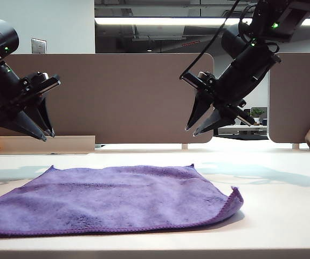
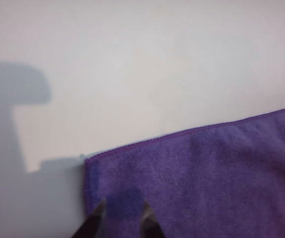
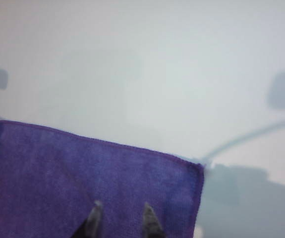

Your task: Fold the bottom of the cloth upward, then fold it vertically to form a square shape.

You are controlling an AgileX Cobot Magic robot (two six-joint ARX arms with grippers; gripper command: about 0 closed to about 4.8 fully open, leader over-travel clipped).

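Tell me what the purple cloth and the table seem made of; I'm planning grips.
Cloth: soft, fuzzy microfibre-like fabric, matte, judging by its nap and stitched hem. Table: smooth pale surface, perhaps laminate, with soft shadows and no visible grain.

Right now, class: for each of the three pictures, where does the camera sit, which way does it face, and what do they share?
Exterior view: low at the table edge, facing across the cloth; left pincer and right pincer both raised and open.
Left wrist view: looks down past the left pincer onto a cloth corner.
Right wrist view: looks down past the right pincer onto another corner.
Shared: the cloth.
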